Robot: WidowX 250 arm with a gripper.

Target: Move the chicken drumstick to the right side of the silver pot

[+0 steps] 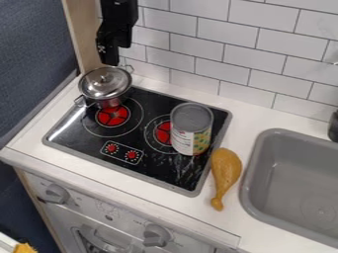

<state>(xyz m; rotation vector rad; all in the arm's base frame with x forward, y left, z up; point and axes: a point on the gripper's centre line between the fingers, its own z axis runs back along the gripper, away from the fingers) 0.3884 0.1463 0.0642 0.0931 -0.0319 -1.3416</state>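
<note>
end effector [109,55] hangs at the upper left of the frame, just above the lidded silver pot [105,88]; can't tell from this angle if it's spread, pressed together or pinching anything. chicken drumstick [226,169] lies on the white bench [252,117] right of center, in the strip between the black cooktop [158,170] and the gray sink [277,136]. its thick end points up the frame, narrow knobbed end points down and slightly left. it sits right by the cooktop's right edge, well apart from the pot, with the can [191,129] between them. pot is upright at the upper left of the cooktop, over the upper part of the left burner [112,116], a small loop handle on each side. can is upright too, gray end up, patterned label facing down the frame, covering part of the right burner [162,132]. two red printed knobs [111,147] in a rounded outline near the cooktop's lower left edge. sink takes the right side of the frame, with a dark object [334,126] cut off at the right edge above it. white tile wall [247,54] across the top, wood panel [80,34] at upper left, oven front [99,210] with gray knobs [156,235] at lower left. some yellow item [25,248] is cut off in the bottom left corner.
</note>
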